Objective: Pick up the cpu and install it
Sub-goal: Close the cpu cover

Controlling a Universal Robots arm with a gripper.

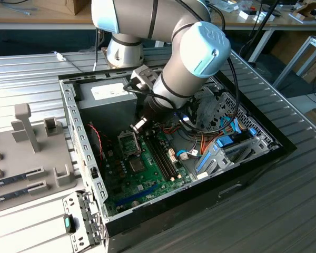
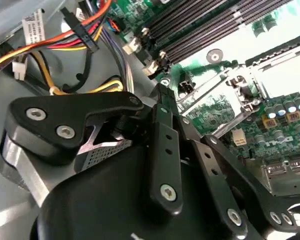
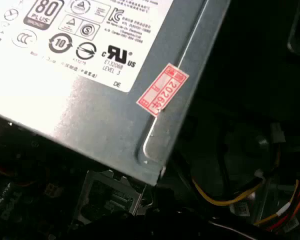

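In the exterior view my gripper (image 1: 139, 125) hangs inside the open computer case, just above the motherboard. It is shut on nothing. Right below stands the hinged metal socket frame (image 1: 127, 142), swung open, with the grey square socket bed (image 1: 137, 164) beside it. In the second wrist view the black finger links meet at the gripper tip (image 2: 152, 97), a little short of the open frame (image 2: 235, 87) and the bright socket (image 2: 285, 75).
The grey power-supply box (image 1: 108, 95) stands close behind the gripper, its labelled side (image 3: 90, 90) close up in the first wrist view. Black memory slots (image 1: 160, 153) run beside the socket. Coloured cables (image 2: 80, 35) lie nearby. The case wall (image 1: 79, 142) borders a grey fixture tray (image 1: 37, 153).
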